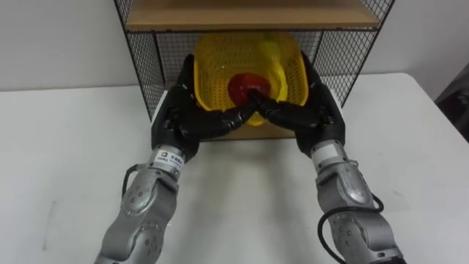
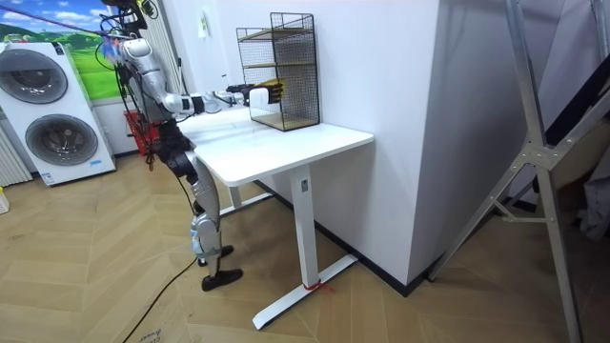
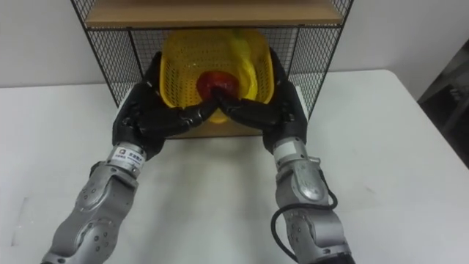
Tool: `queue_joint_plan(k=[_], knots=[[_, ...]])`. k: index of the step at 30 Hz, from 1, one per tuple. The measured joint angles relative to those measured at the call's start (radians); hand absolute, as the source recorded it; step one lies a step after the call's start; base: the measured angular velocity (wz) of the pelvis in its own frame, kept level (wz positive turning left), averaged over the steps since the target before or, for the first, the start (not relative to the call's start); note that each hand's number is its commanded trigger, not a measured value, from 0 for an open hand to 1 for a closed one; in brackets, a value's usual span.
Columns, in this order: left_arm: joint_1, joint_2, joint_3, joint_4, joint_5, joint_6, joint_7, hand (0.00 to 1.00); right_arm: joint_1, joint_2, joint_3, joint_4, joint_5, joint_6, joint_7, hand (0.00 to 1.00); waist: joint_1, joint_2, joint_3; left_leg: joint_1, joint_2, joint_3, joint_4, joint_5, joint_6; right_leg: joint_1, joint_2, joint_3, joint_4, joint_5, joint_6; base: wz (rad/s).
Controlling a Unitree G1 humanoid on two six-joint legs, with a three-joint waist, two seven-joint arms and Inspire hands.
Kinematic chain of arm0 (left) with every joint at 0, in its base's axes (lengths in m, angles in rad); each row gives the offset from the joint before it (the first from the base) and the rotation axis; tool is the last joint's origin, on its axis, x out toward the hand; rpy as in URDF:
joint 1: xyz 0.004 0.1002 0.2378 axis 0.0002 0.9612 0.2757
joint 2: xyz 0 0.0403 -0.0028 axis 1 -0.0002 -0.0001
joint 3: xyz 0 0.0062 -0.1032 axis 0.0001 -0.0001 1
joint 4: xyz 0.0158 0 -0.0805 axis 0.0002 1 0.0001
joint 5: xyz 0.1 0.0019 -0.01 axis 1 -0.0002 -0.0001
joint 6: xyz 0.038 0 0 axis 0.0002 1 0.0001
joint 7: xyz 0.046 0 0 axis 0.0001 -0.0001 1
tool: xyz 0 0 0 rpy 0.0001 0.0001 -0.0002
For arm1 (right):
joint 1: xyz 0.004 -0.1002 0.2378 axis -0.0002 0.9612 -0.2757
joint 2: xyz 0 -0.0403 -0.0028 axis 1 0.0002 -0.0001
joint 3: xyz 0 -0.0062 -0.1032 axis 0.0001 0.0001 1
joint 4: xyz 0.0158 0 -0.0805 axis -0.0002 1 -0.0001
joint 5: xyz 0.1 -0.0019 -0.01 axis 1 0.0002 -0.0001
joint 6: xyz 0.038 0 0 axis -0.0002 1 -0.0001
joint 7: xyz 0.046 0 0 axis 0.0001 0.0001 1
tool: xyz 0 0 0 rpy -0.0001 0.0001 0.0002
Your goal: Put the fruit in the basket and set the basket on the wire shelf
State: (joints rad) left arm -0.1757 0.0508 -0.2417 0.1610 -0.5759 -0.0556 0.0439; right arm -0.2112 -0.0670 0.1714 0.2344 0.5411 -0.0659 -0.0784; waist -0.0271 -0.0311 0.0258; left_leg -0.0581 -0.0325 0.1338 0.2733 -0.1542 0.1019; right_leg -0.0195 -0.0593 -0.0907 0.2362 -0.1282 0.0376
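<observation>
Both hands are on the work, and you are in the second half of the task: the fruit is already in the basket (image 1: 220, 62), and setting that basket into the wire shelf (image 1: 145, 55) is the step in hand. Your left hand (image 1: 192, 117) and right hand (image 1: 306, 111) flank the basket. Each has its thumb laid across the near rim, the tips all but meeting at the middle. I read both as propping the basket rather than grasping it.

Just beyond the thumb tips, between the two hands, lies a red fruit (image 1: 245, 86). A yellow fruit (image 1: 272, 55), a banana by my judgement, sits farther off on the right hand's side. The basket is tipped with its mouth toward you, and its far part is inside the lower bay, under the wooden board (image 1: 249, 13) above the hands. The hands hide its base, so I cannot tell whether it rests on the shelf floor.

Next, as I judge it, level the basket and ease it forward until it sits flat. Then lift the thumbs clear and draw both hands straight back over the table (image 1: 73, 147). Mind the shelf's wire sides just outside each hand, and the red fruit, which could roll toward your thumb tips while the basket is tipped
</observation>
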Motion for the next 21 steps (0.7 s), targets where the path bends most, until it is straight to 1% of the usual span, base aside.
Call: queue_joint_plan(k=[2, 3, 4, 6, 7, 8, 9, 10, 13, 14, 16, 19, 21], knots=[[-0.033, -0.007, 0.015, 0.023, 0.003, 0.028, 0.015, 0.00, -0.039, 0.001, -0.006, 0.032, 0.000, 0.023, -0.006, 0.00, 0.001, -0.003, -0.0005, 0.000, 0.001, -0.001, -0.004, 0.004, -0.001, 0.006, 0.001, -0.001, -0.003, 0.003, -0.003, 0.02], [-0.053, -0.011, 0.023, 0.037, 0.004, 0.053, 0.023, 0.00, -0.053, 0.001, -0.008, 0.036, 0.000, 0.045, -0.011, 0.00, 0.005, -0.004, -0.0003, 0.001, 0.001, -0.002, -0.006, 0.007, -0.001, 0.009, 0.002, -0.004, -0.006, 0.005, -0.005, 0.04], [-0.070, -0.015, 0.034, 0.049, 0.003, 0.073, 0.031, 0.00, -0.060, 0.002, -0.012, 0.037, 0.000, 0.057, -0.015, 0.00, 0.005, -0.004, -0.0003, 0.001, 0.002, -0.003, -0.008, 0.011, -0.002, 0.012, 0.003, -0.005, -0.015, 0.010, -0.006, 0.03], [-0.082, -0.017, 0.047, 0.053, 0.003, 0.098, 0.040, 0.00, -0.067, 0.003, -0.017, 0.039, 0.000, 0.078, -0.022, 0.00, 0.006, -0.005, -0.0011, 0.003, 0.002, -0.003, -0.017, 0.016, -0.003, 0.012, 0.003, -0.005, -0.017, 0.014, -0.008, 0.00], [-0.091, -0.021, 0.055, 0.059, 0.012, 0.117, 0.049, 0.00, -0.080, 0.008, -0.019, 0.066, 0.002, 0.088, -0.033, 0.00, 0.007, -0.006, -0.0011, 0.005, 0.002, -0.003, -0.019, 0.018, -0.004, 0.013, 0.004, -0.005, -0.016, 0.015, -0.008, 0.00], [-0.101, -0.028, 0.063, 0.071, 0.020, 0.126, 0.055, 0.00, -0.096, 0.009, -0.020, 0.093, 0.003, 0.094, -0.038, 0.00, 0.008, -0.007, -0.0010, 0.008, 0.002, -0.003, -0.019, 0.018, -0.004, 0.016, 0.004, -0.005, -0.016, 0.015, -0.008, 0.00], [-0.124, -0.038, 0.076, 0.105, 0.020, 0.144, 0.071, 0.00, -0.135, 0.011, -0.024, 0.156, 0.002, 0.117, -0.045, 0.00, 0.007, -0.007, -0.0009, 0.016, 0.001, -0.003, -0.020, 0.018, -0.004, 0.024, 0.003, -0.005, -0.016, 0.015, -0.008, 0.00], [-0.142, -0.042, 0.080, 0.128, 0.020, 0.164, 0.086, 0.00, -0.164, 0.014, -0.035, 0.193, 0.001, 0.140, -0.052, 0.00, 0.007, -0.008, -0.0016, 0.020, 0.001, -0.003, -0.020, 0.017, -0.004, 0.026, 0.003, -0.005, -0.017, 0.014, -0.008, 0.00], [-0.159, -0.053, 0.091, 0.144, 0.018, 0.189, 0.117, 0.00, -0.215, 0.014, -0.043, 0.240, 0.001, 0.172, -0.058, 0.00, 0.008, -0.009, -0.0017, 0.021, 0.002, -0.003, -0.020, 0.018, -0.004, 0.026, 0.003, -0.005, -0.017, 0.014, -0.008, 0.00], [-0.168, -0.057, 0.095, 0.155, 0.018, 0.192, 0.122, 0.00, -0.226, 0.014, -0.045, 0.253, 0.001, 0.177, -0.059, 0.00, 0.008, -0.009, -0.0017, 0.022, 0.002, -0.003, -0.020, 0.018, -0.004, 0.026, 0.003, -0.006, -0.017, 0.014, -0.008, 0.00], [-0.215, -0.068, 0.118, 0.203, 0.019, 0.209, 0.131, 0.00, -0.274, 0.017, -0.059, 0.293, 0.001, 0.199, -0.062, 0.00, 0.010, -0.009, -0.0017, 0.024, 0.002, -0.003, -0.021, 0.018, -0.004, 0.027, 0.003, -0.006, -0.017, 0.014, -0.009, 0.00], [-0.257, -0.081, 0.144, 0.251, 0.018, 0.215, 0.143, 0.00, -0.321, 0.026, -0.085, 0.334, 0.001, 0.207, -0.062, 0.00, 0.011, -0.009, -0.0016, 0.030, 0.001, -0.003, -0.026, 0.019, -0.005, 0.034, 0.003, -0.007, -0.018, 0.015, -0.009, 0.00], [-0.278, -0.079, 0.157, 0.287, 0.019, 0.229, 0.144, 0.00, -0.353, 0.026, -0.087, 0.379, 0.002, 0.215, -0.062, 0.00, 0.010, -0.009, -0.0017, 0.037, 0.001, -0.003, -0.030, 0.019, -0.005, 0.038, 0.003, -0.007, -0.021, 0.015, -0.009, 0.00]])
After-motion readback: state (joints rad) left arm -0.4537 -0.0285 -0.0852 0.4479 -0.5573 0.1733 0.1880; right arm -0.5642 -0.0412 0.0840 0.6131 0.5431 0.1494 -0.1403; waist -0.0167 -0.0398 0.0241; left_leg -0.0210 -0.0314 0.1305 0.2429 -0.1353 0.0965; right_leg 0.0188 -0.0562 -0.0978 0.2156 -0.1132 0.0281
